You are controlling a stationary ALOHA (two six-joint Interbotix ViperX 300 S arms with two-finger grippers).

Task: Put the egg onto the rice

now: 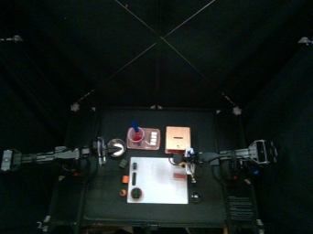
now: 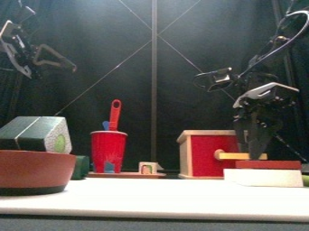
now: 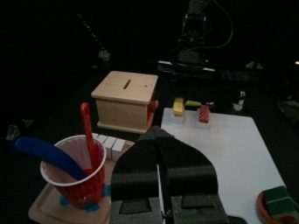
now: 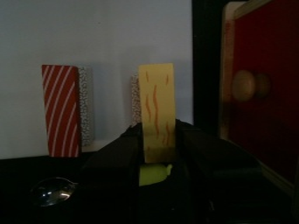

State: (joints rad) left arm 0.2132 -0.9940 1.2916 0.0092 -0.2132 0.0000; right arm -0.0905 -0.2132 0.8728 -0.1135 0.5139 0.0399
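Note:
The egg (image 4: 156, 96), a flat pale-yellow piece with orange squiggles, rises from between the jaws of my right gripper (image 4: 156, 156), which is shut on it. A speckled white strip of rice (image 4: 135, 101) shows along the egg's side; whether they touch I cannot tell. In the front view the egg (image 2: 229, 155) sticks out sideways from the right gripper (image 2: 254, 147), just above the white board. From the left wrist the egg (image 3: 177, 107) shows over the board's far end. My left gripper (image 3: 162, 173) rests shut at the table's left (image 1: 98, 154).
A red-striped piece (image 4: 61, 109) lies beside the egg on the white board (image 1: 153, 183). A wooden box (image 3: 125, 98) with a red side (image 2: 205, 152) stands right behind. A red cup (image 2: 108, 149) with utensils and a brown bowl (image 2: 31, 167) stand at the left.

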